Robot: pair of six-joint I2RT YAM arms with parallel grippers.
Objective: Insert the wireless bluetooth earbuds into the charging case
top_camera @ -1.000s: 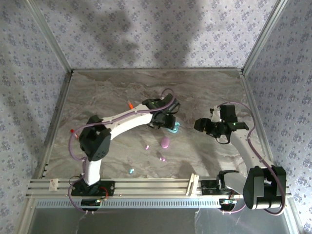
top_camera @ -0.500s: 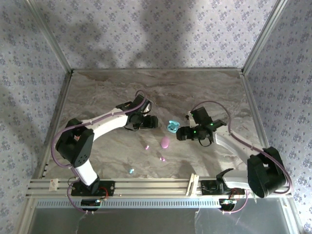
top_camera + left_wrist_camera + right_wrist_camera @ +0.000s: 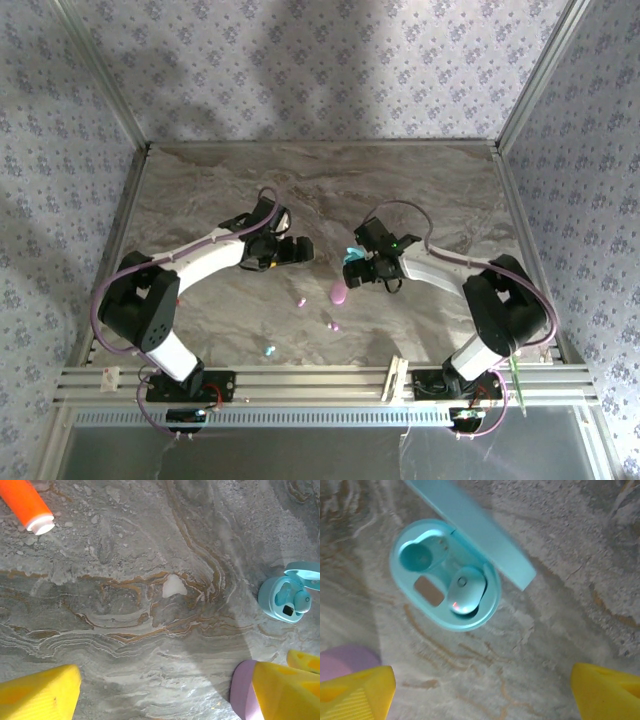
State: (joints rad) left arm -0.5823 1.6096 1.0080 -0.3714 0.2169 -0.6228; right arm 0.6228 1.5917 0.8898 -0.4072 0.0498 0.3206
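Note:
The open cyan charging case lies on the marble table with its lid flipped back. One pale cyan earbud sits in one well, and the other well is empty. My right gripper hovers just beside the case, open with nothing between its fingers. My left gripper is open over bare marble to the left of the case. Its right finger overlaps a closed pink case. Loose on the table lie two pink earbuds and a cyan earbud.
An orange stick lies beyond the left gripper. The pink case rests just in front of the cyan case. Metal frame rails run along the near table edge, and patterned walls close in the other sides.
The left gripper drew back to the left, away from the cyan case. The right gripper swung left up to that case. Both jaws opened wider.

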